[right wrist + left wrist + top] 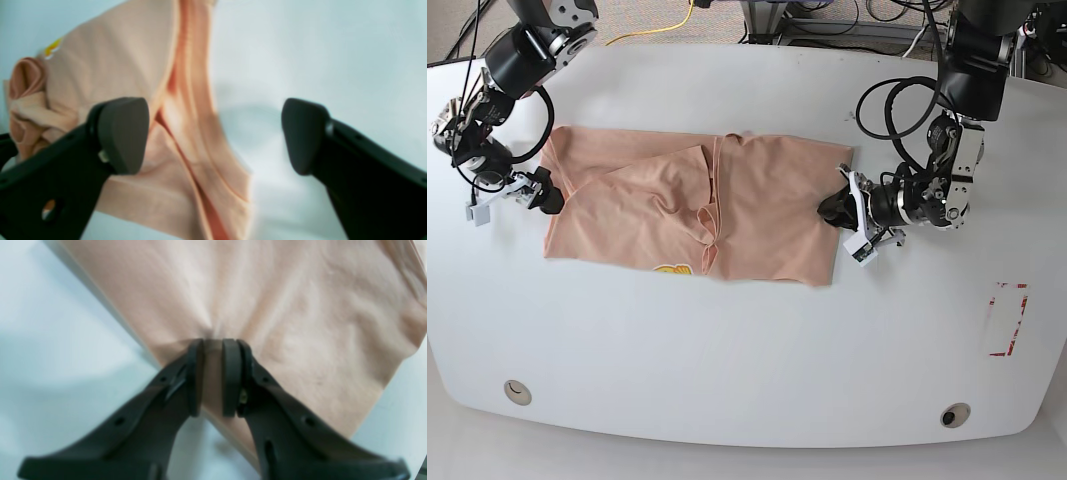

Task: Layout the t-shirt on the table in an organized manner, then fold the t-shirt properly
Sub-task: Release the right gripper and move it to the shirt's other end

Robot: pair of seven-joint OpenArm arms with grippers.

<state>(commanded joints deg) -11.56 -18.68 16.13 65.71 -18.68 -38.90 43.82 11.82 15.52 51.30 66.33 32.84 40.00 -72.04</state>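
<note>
The peach t-shirt point(757, 210) lies spread on the white table point(747, 350), wrinkled, with a folded flap near its middle and a yellow print point(672, 269) at its near edge. My left gripper point(830, 210) is at the shirt's right edge. In the left wrist view this left gripper point(213, 343) is shut on a pinch of the t-shirt point(283, 306). My right gripper point(545, 196) sits at the shirt's left edge. In the right wrist view the right gripper point(213, 133) is open over the bunched t-shirt point(126, 66), holding nothing.
A red-outlined rectangle point(1007, 318) marks the table at the right. Two small round holes point(517, 391) point(954, 414) sit near the front edge. Cables lie beyond the table's far edge.
</note>
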